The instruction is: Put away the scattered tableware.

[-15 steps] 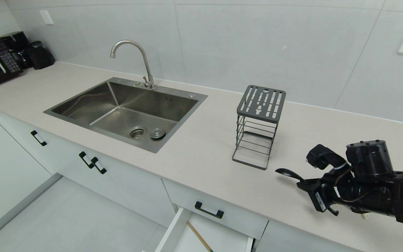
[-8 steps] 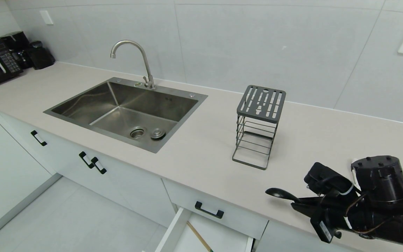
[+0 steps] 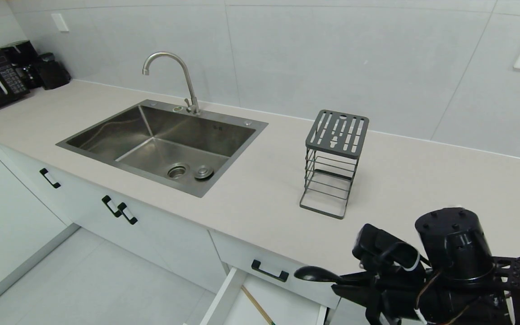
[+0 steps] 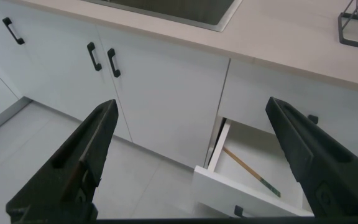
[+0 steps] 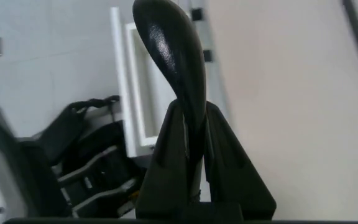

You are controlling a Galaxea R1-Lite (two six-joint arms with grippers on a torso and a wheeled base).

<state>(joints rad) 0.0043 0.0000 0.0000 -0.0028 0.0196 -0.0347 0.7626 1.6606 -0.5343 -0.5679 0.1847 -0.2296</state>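
**Spoon Grasped at the Tabletop Edge: Deposit Pending**

1. Nearest the robot, the right pincer [image 3: 360,289] is clenched on the handle of a black spoon [image 3: 313,273]. The right wrist view confirms the grasp: both jaws close on the handle just behind the bowl.
2. The spoon projects from the pincer toward 9 o'clock in the head view, roughly level. Its bowl is clear of the jaws and hangs at the front edge of the tabletop [image 3: 264,194].
3. The open drawer [image 3: 230,300] lies below the bowl, at about 7 o'clock. It already contains one wooden stick [image 4: 250,169], probably a chopstick.
4. The left pincer [image 4: 191,115] is released, jaws wide apart and holding nothing. It faces the cabinet fronts and the open drawer.
5. Farther off, at 12 o'clock from the right pincer, a wire rack [image 3: 334,162] stands upright on the tabletop. The sink [image 3: 106,144] lies at 10 o'clock.

Task status (judgement): one item appears stored and the spoon is picked up but not yet deposited. No other loose tableware shows on the tabletop. The remaining step is to bring the spoon over the drawer opening and release it there.
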